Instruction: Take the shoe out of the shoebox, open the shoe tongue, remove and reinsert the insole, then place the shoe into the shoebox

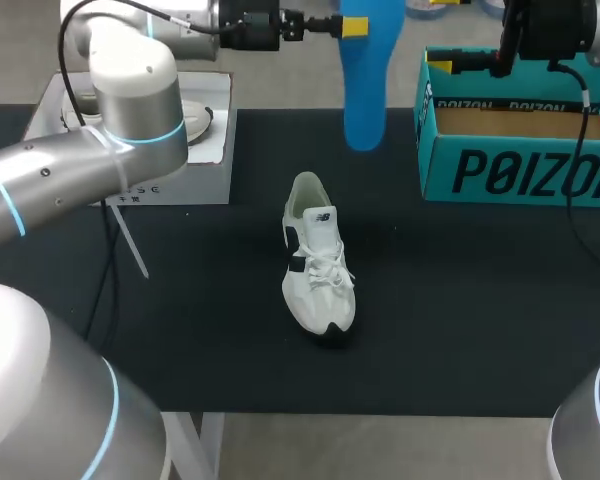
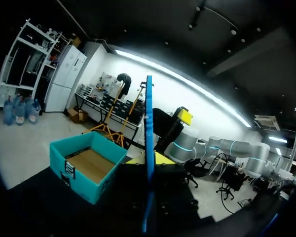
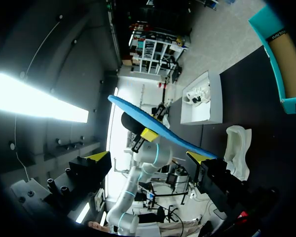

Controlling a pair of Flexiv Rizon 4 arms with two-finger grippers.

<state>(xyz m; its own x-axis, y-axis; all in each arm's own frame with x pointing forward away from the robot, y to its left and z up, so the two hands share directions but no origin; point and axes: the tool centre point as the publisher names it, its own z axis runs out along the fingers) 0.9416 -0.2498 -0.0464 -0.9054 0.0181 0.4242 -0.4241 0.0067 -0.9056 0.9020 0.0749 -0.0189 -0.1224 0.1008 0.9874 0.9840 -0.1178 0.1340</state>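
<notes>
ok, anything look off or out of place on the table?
Nothing stands out. The blue insole hangs in the air in the left gripper, out of the shoe, as the task expects. The shoe stands upright on the table. The teal shoebox sits open and empty.

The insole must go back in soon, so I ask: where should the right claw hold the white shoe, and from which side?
Probably the heel rim. The shoe stands upright on its sole, opening upward, heel at the far end. The open right claw could descend from above, pinching that thin wall, one finger inside, one behind.
</notes>
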